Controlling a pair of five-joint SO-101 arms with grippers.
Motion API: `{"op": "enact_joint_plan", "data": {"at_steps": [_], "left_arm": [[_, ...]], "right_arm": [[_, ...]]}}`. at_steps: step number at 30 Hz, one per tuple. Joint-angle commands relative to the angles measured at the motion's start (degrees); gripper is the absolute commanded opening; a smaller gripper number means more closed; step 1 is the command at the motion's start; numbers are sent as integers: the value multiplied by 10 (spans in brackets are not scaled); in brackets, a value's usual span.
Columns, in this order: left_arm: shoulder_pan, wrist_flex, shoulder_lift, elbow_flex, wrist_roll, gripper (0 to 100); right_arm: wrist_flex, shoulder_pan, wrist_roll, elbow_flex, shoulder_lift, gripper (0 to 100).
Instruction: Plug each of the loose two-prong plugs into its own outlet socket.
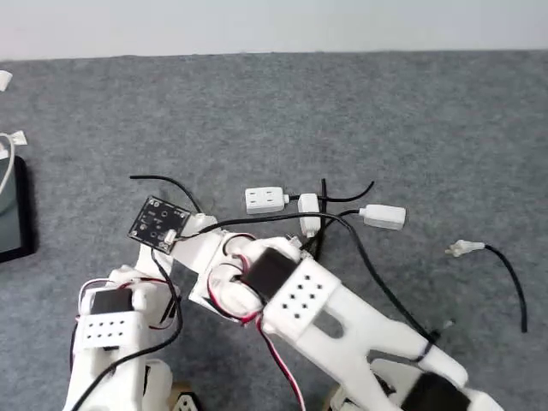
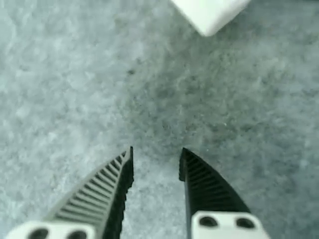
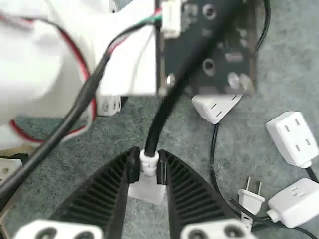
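Your right gripper (image 3: 147,159) is clamped on a white plug (image 3: 145,191), with the cord leading ahead and the prongs likely facing your wrist. The outlet sockets (image 1: 265,199) sit just far-right of it. Your left gripper (image 2: 156,152) hangs with its jaws apart over carpet (image 2: 75,74).

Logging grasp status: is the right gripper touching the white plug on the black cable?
Touching. The right wrist view shows the right gripper shut on the white plug, pressed against both of its sides with no gap.
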Motion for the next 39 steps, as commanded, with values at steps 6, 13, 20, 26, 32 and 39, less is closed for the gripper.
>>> {"op": "enact_joint_plan", "data": {"at_steps": [6,13,20,26,32,39], "left_arm": [[30,46,-145,41,-16,94],[55,90,-236,69,-44,94],[55,103,-244,70,-67,94],[65,104,-246,71,-66,94],[-2,47,-249,73,40,94],[-28,19,-249,80,108,96]], "right_arm": [[-15,14,-3,-35,0,9],[-30,15,-1,-35,0,9],[-42,32,-3,-36,0,9],[-67,42,-29,-33,6,9],[-185,104,-95,26,7,9],[-376,137,-125,126,7,9]]}}
